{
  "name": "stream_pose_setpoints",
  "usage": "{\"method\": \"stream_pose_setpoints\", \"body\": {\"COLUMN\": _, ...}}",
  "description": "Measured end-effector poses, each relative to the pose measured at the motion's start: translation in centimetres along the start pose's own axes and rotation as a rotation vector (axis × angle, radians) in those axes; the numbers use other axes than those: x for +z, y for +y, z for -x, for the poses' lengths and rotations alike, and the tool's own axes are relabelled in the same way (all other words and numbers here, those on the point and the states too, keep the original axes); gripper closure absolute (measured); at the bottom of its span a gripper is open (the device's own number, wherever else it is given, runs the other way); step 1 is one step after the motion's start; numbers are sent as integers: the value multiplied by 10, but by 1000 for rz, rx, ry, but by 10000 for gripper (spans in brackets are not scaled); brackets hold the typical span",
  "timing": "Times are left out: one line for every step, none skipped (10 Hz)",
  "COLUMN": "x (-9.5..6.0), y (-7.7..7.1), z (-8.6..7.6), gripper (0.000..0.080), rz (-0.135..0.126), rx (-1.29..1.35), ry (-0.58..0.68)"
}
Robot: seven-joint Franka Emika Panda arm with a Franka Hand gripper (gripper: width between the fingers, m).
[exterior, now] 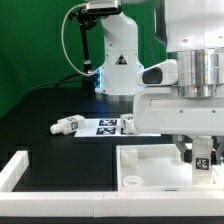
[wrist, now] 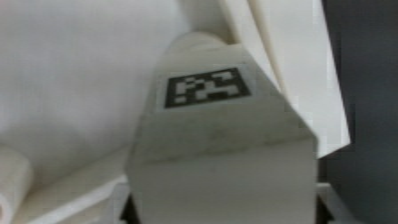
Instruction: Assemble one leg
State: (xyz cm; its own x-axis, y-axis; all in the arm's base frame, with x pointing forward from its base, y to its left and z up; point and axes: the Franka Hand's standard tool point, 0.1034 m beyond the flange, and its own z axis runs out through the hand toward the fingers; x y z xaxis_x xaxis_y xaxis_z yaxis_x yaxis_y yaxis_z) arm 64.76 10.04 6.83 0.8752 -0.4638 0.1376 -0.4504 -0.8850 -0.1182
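Leg in the jaws over the panel corner — watch alignment.

You have the gripper (exterior: 203,152) low at the right edge of the exterior view, fingers closed narrow on a leg (exterior: 203,156), tag facing out, just above the panel (exterior: 150,163). The wrist view is filled by that leg (wrist: 222,150), held upright between the fingers; the socket below is hidden, so you cannot confirm line-up from there. Risk, as I judge it: a tilted leg jams at the socket or cross-threads. Smooth plastic may also slip in the grip under twist. Two spare legs are near the marker board (exterior: 105,127), centre frame, well apart, no hazard.
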Motion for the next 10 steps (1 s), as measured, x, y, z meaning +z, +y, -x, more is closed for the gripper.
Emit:
{"method": "stream_pose_setpoints", "body": {"x": 0, "y": 0, "z": 0, "gripper": 514, "rz": 0, "rx": 33, "ry": 0}}
{"method": "stream_pose_setpoints", "body": {"x": 0, "y": 2, "z": 0, "gripper": 514, "rz": 11, "rx": 230, "ry": -2}}
{"method": "stream_pose_setpoints", "body": {"x": 1, "y": 5, "z": 1, "gripper": 514, "rz": 24, "rx": 407, "ry": -1}}
{"method": "stream_pose_setpoints", "body": {"x": 0, "y": 6, "z": 1, "gripper": 514, "rz": 32, "rx": 585, "ry": 2}}
{"method": "stream_pose_setpoints", "body": {"x": 0, "y": 8, "z": 0, "gripper": 514, "rz": 30, "rx": 782, "ry": 3}}
{"method": "stream_pose_setpoints", "body": {"x": 1, "y": 11, "z": -1, "gripper": 514, "rz": 12, "rx": 960, "ry": -18}}
{"method": "stream_pose_setpoints", "body": {"x": 1, "y": 12, "z": 2, "gripper": 514, "rz": 1, "rx": 1061, "ry": -38}}
{"method": "stream_pose_setpoints", "body": {"x": 1, "y": 11, "z": 3, "gripper": 514, "rz": 6, "rx": 1094, "ry": -44}}
{"method": "stream_pose_setpoints", "body": {"x": 0, "y": 11, "z": 4, "gripper": 514, "rz": 9, "rx": 1130, "ry": -47}}
{"method": "stream_pose_setpoints", "body": {"x": 1, "y": 11, "z": 3, "gripper": 438, "rz": 9, "rx": 1129, "ry": -45}}
